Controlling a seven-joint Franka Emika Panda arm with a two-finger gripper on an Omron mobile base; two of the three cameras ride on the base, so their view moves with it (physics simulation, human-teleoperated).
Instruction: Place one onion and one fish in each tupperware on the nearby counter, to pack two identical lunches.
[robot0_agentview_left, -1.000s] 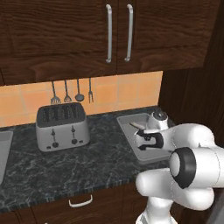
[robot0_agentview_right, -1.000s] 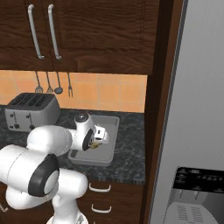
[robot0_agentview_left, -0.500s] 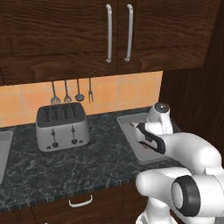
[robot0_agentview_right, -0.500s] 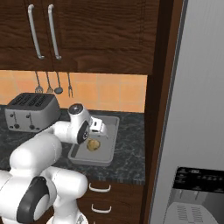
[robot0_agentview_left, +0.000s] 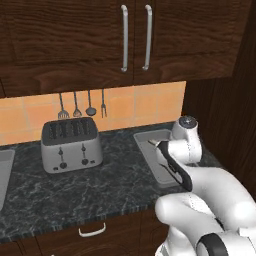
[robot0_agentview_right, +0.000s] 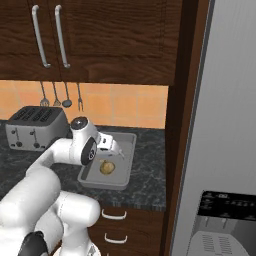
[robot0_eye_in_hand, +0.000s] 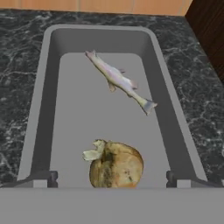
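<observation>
In the hand view, the two dark fingertips (robot0_eye_in_hand: 43, 178) are seen spread wide apart at the bottom, one to each side of the onion (robot0_eye_in_hand: 116, 164), with nothing clasped between them; the gripper (robot0_eye_in_hand: 111, 179) is released. The onion, brown and papery with a pale tuft at its upper left, is laid on the floor of the grey tray (robot0_eye_in_hand: 39, 109), at the end nearest the hand. No contact between the onion and either fingertip can be made out. Farther along the same tray, a slim silvery fish (robot0_eye_in_hand: 120, 81) is laid diagonally on the floor, apart from the onion, one end toward the far left corner and the other toward the right wall.

In the right base view, the gripper (robot0_agentview_right: 116, 151) is held just above the tray (robot0_agentview_right: 127, 147), and the onion (robot0_agentview_right: 106, 168) is seen beneath it inside the tray. The tray is set on the dark speckled counter (robot0_agentview_right: 145, 182), close to the tall dark wood panel at the right. In the left base view, the tray (robot0_agentview_left: 150, 152) is partly covered by the white arm. Farther left on the counter (robot0_agentview_left: 75, 192), well apart from the tray, a silver toaster (robot0_agentview_left: 71, 144) is stood against the orange tiled wall, with utensils (robot0_agentview_left: 82, 104) hung above it.
</observation>
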